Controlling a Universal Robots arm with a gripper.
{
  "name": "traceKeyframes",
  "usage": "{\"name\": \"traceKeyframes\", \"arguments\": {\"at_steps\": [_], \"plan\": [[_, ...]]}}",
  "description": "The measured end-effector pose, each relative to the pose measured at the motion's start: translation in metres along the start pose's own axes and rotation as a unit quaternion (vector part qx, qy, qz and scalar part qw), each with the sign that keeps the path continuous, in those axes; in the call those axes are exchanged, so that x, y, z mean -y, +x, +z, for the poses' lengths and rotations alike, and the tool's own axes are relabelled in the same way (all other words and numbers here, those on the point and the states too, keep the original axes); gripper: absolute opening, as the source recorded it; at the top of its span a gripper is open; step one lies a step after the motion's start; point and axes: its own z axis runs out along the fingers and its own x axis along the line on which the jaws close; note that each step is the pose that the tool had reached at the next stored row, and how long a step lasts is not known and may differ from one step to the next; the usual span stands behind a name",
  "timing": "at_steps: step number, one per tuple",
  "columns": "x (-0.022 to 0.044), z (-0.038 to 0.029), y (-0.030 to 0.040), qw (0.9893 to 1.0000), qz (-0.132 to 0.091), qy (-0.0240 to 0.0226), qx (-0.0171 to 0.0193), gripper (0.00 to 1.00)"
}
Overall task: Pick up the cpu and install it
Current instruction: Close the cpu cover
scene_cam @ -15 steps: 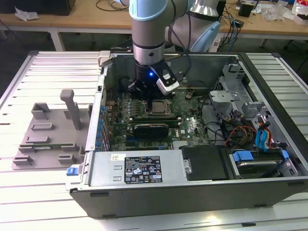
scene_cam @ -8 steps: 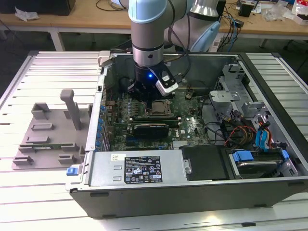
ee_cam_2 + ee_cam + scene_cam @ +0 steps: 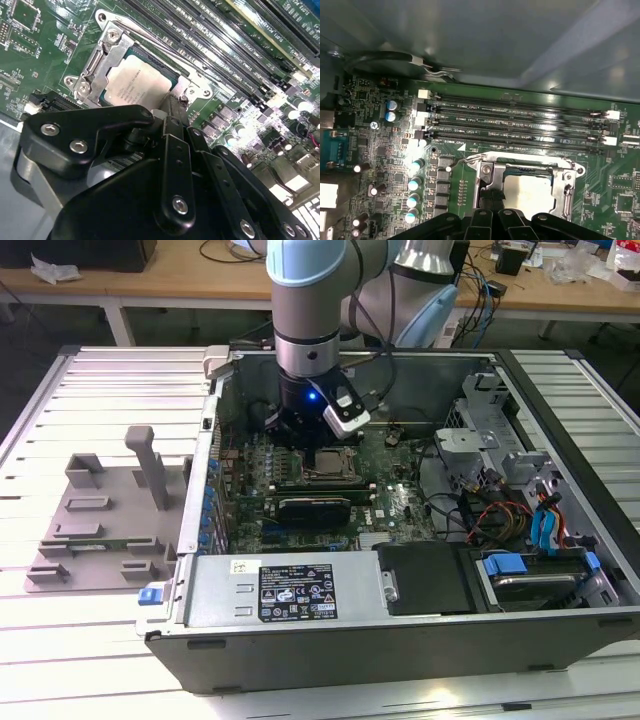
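silver cpu [image 3: 137, 80] inside metal socket frame [image 3: 96, 62]

An open computer case [image 3: 420, 640] lies on its side on a slatted aluminium table [image 3: 90, 375]. Inside the case a green motherboard [image 3: 400, 505] covers the floor. Its long black memory slots [image 3: 520, 120] [image 3: 225, 45] run side by side in both wrist views, with teal-topped capacitors [image 3: 413, 185] near one end. At the case's end on the exterior view's right sit a blue-handled drive bay [image 3: 530, 585] and loose red and blue cables [image 3: 545, 525]. Outside the case, on the exterior view's left, a grey fixture plate [image 3: 100, 530] rests on the table — wooden workbenches [image 3: 170, 285] stand behind.
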Motion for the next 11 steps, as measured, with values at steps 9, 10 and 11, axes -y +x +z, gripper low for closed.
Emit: {"name": "traceKeyframes", "arguments": {"at_steps": [9,10,11], "plan": [[0.0014,-0.0154,-0.0129,1.0,0.0,0.0,0.0,0.11],[0.0023,-0.0148,-0.0236,1.0,0.0,0.0,0.0,0.11],[0.0028,-0.0146,-0.0288,1.0,0.0,0.0,0.0,0.11]]}}
